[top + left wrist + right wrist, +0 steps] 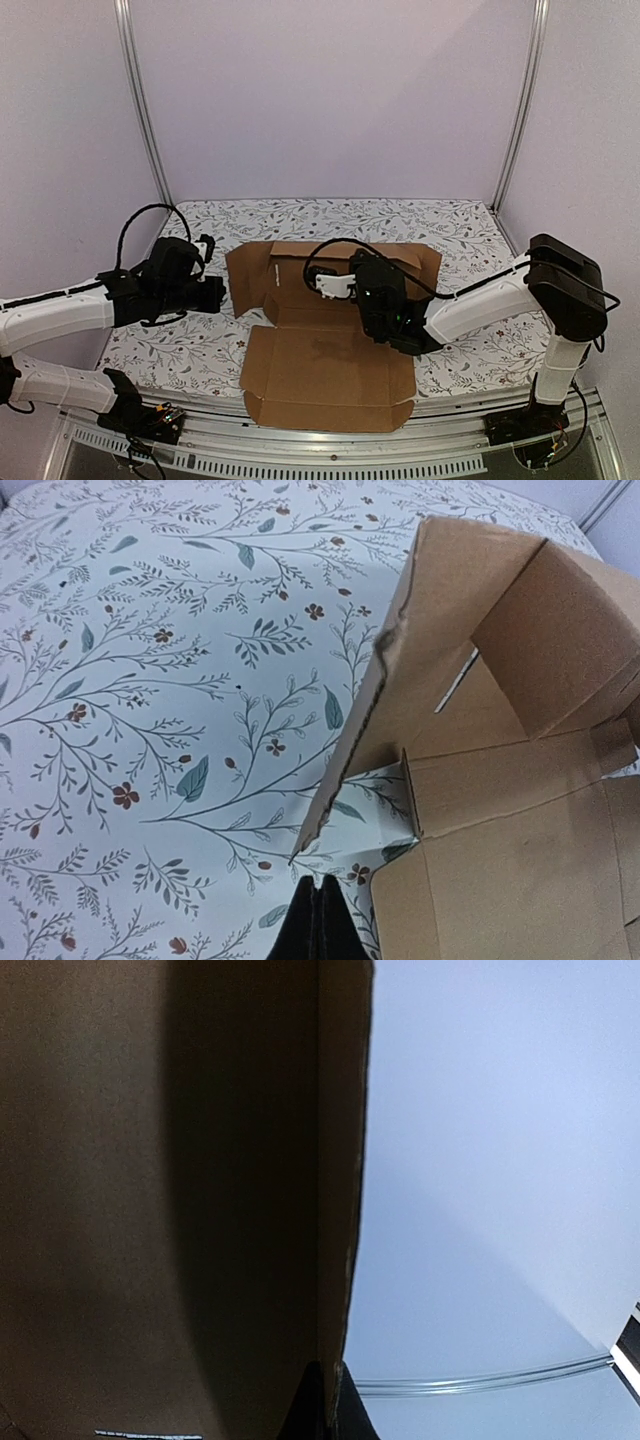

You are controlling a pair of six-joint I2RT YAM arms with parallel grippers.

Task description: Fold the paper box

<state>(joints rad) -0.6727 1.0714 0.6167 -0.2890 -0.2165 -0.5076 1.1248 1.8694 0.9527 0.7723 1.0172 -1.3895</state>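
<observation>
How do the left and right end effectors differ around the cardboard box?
Left end effector sits outside the plain brown corrugated cardboard box, beside its raised left flap, above the floral-print tablecloth; right end effector is over the box's middle, close against a cardboard panel. Left one's view is mostly tablecloth; right one's is half cardboard. Shared: both shut, but only the right one gripping the cardboard.

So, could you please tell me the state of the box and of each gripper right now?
Box: half folded; left flap raised, front panel flat on the table.
Left gripper: shut, empty, just outside the left flap.
Right gripper: shut, holding the edge of a raised wall.
</observation>
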